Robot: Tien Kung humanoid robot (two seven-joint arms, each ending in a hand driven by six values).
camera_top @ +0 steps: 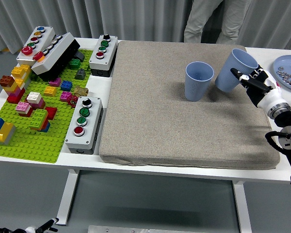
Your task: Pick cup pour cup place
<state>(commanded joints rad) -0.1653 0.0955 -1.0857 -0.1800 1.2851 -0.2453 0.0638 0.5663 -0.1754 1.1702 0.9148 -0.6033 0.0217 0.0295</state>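
A blue cup point(199, 81) stands upright on the grey mat point(184, 126), right of its middle toward the back. A second blue cup point(234, 69) is just to its right, tilted with its rim leaning up and to the right and its base low against the mat. My right hand point(247, 80) comes in from the right edge; its fingers point(238, 74) lie against the tilted cup's side and hold it. The two cups stand close together but apart. My left arm is out of view except for the gripper's tip at the bottom left.
A green brick baseplate point(24, 145) with several loose bricks fills the left side, with button boxes point(84, 124) around it. A plate point(287, 68) with small items sits at the far right. A person point(208, 19) stands behind the table.
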